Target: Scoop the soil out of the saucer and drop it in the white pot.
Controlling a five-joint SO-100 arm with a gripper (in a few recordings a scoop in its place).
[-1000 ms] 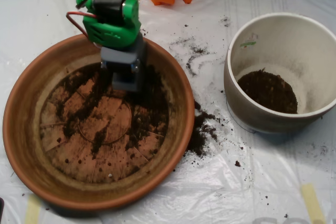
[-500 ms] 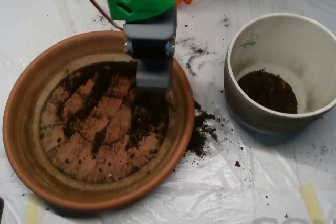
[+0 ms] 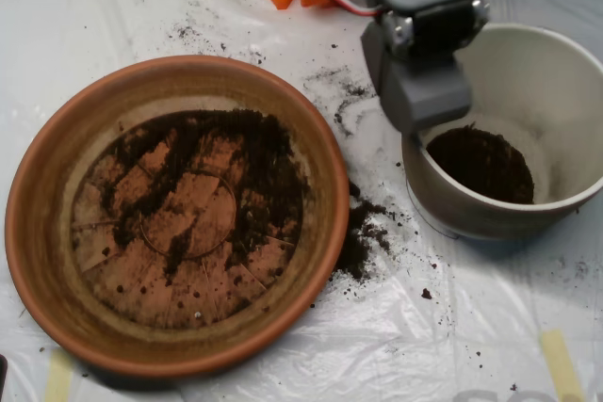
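scoop (image 3: 426, 91) over white pot (image 3: 452, 209) left rim; saucer (image 3: 57, 148) fills sheet's left; front right corner open.

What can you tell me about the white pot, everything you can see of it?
The white pot is round and deep, cream inside with a greyish-beige outer wall and a small green mark near the rim. It stands upright on the plastic sheet, right of the saucer. Dark soil covers its bottom. The grey hand overlaps its left rim.
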